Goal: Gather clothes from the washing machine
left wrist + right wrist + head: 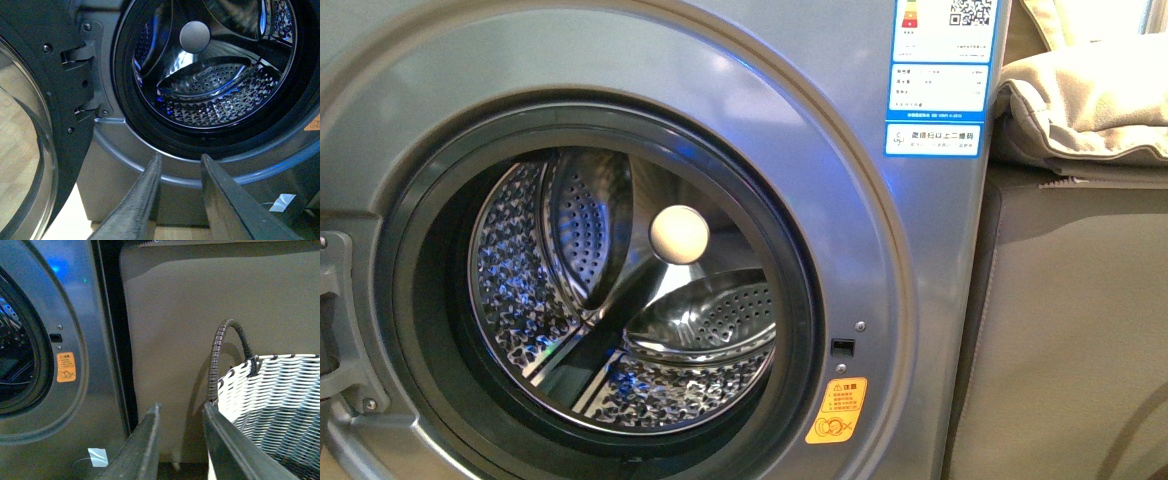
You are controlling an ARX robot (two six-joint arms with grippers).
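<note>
— Fingers [145,200] of the left gripper [181,162] are seen apart, with nothing held between them; how are those of the right gripper [181,410] set?

— Apart as well, and nothing is clamped there. They are seen at the bottom centre of the right wrist view, against a brown panel [200,315].

— Where is the washing machine [880,260] placed?

— It fills the left and centre of the front view, its perforated drum [620,300] open to sight at centre left. No navy fabric can be made out inside the drum from any view; the clothes cannot be located.

— And the door?

— The porthole door [30,150] is seen swung open at the left edge of the left wrist view, its hinge [80,55] at upper left.

— What is found around the opening?

— An orange warning sticker [836,410] is placed at lower right of the opening, a blue-white label [940,80] at the upper right. A beige cushion [1090,100] is seen in the upper right corner of the front view. A woven basket [270,405] with a dark handle [222,355] is shown at lower right of the right wrist view, just beside the right gripper's fingers.
</note>
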